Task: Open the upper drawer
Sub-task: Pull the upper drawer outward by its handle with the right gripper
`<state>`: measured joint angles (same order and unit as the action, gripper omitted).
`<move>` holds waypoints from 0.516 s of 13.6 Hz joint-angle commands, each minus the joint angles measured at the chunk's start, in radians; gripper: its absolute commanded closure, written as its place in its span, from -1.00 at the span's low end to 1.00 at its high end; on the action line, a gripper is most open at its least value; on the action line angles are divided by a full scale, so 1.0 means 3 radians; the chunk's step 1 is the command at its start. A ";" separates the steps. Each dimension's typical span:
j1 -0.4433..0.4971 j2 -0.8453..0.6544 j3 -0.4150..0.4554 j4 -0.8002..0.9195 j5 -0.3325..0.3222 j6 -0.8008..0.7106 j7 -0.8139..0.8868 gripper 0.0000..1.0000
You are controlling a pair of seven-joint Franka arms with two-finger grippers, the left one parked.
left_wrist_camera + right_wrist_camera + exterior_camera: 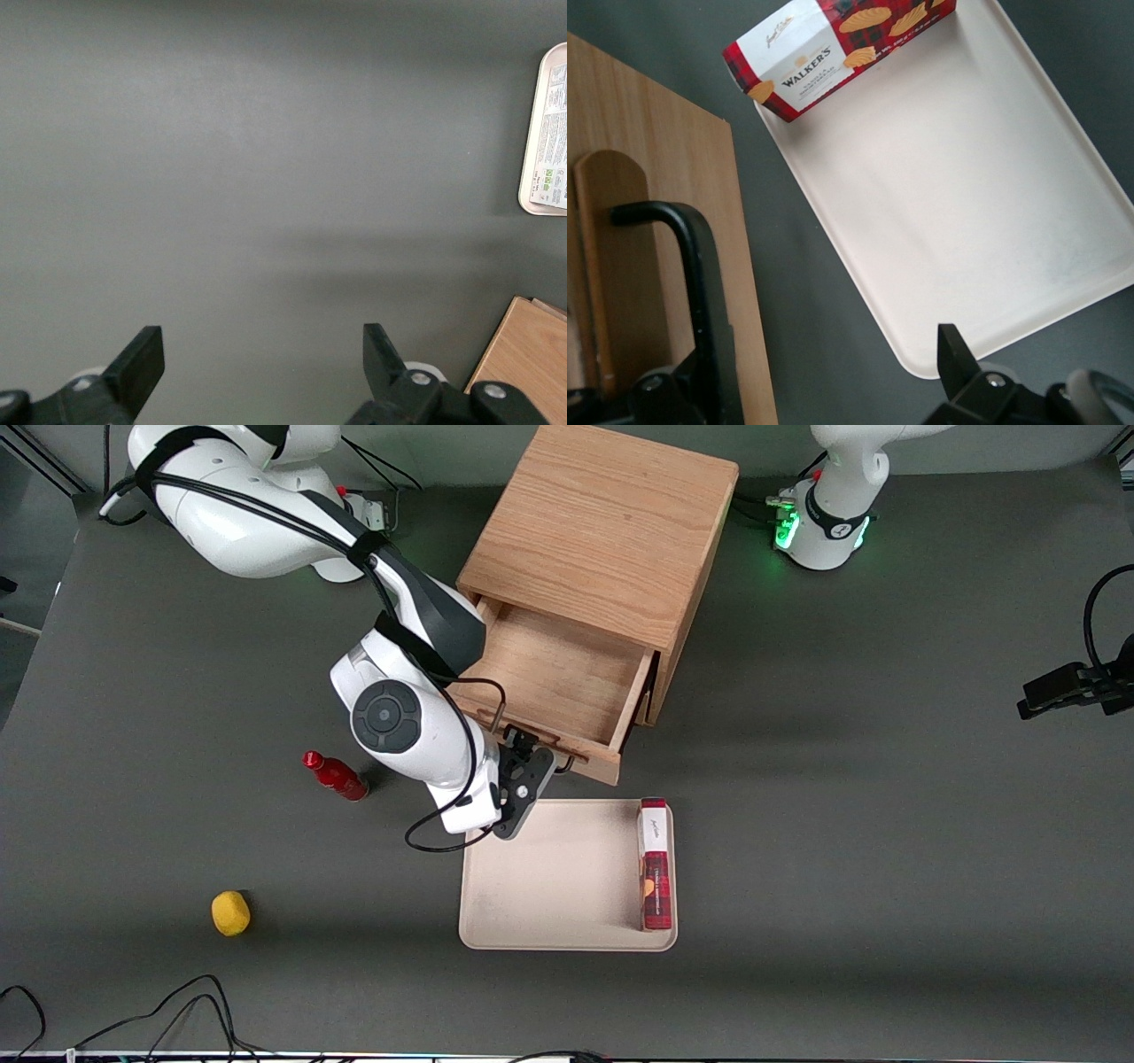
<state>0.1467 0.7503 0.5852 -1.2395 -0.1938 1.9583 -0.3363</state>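
Observation:
The oak cabinet (602, 522) stands at the middle of the table. Its upper drawer (558, 673) is pulled well out toward the front camera and its light wood inside shows bare. The bottom drawer is hidden beneath it. My right gripper (530, 766) is at the drawer's front, by the thin black wire handle (567, 763). In the right wrist view the drawer front (647, 266) and the black handle (700, 274) show close up. The gripper (815, 390) is open, its jaws wide apart. The handle bar lies just beside one finger, and nothing is clamped.
A cream tray (549, 877) lies just in front of the open drawer, with a red tartan biscuit box (656, 868) along one edge; both show in the right wrist view, tray (966, 204), box (824, 44). A red bottle (337, 777) and a yellow object (230, 913) lie toward the working arm's end.

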 commanded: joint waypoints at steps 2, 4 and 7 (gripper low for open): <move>0.0084 0.0158 -0.0074 0.0184 -0.0141 0.0079 -0.0019 -1.00; 0.0084 0.0153 -0.0094 0.0215 -0.0141 0.0073 -0.0019 -1.00; 0.0073 0.0153 -0.0150 0.0256 -0.0141 0.0063 -0.0024 -1.00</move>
<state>0.1474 0.7623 0.5676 -1.2072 -0.2012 1.9624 -0.3363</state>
